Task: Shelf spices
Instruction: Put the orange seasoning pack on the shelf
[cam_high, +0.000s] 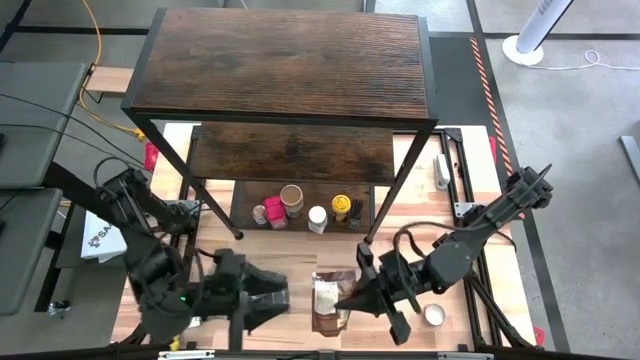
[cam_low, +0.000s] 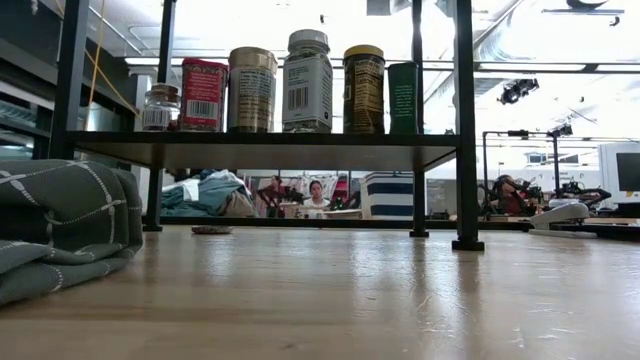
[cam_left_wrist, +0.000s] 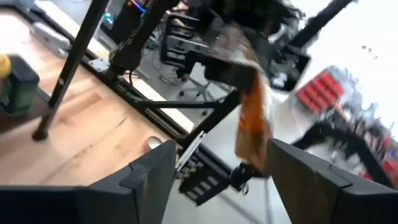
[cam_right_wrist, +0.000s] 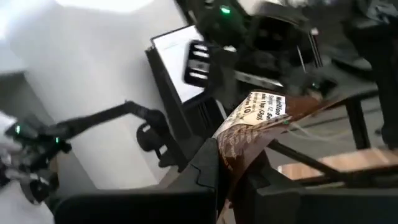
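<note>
The dark wood shelf (cam_high: 290, 60) fills the far half of the table. Several spices (cam_high: 305, 210) stand in a row on its lower board (cam_low: 260, 150), among them a red tin (cam_low: 203, 95) and a white-lidded jar (cam_low: 307, 80). In front of the shelf, a brown spice pouch (cam_high: 326, 300) with a pale label hangs between my two grippers. My right gripper (cam_high: 352, 298) is shut on it from the right. My left gripper (cam_high: 285, 297) stands open just left of the pouch (cam_left_wrist: 252, 118), its fingers (cam_left_wrist: 149, 180) apart with nothing between them. Neither gripper shows in the low view. My right gripper pinches the pouch's right-hand edge (cam_right_wrist: 239, 146) between its two fingers. They come about level from the table's right. The pouch reaches out past the fingertips toward my left gripper, with its broad labelled face (cam_high: 326, 293) turned upward. It is lifted clear of the table.
The shelf's front posts (cam_high: 237, 235) (cam_high: 365, 240) stand just beyond both grippers. A small white round lid or jar (cam_high: 433, 315) lies on the table beside the right arm. A folded grey checked cloth (cam_low: 60, 230) lies at the low view's left.
</note>
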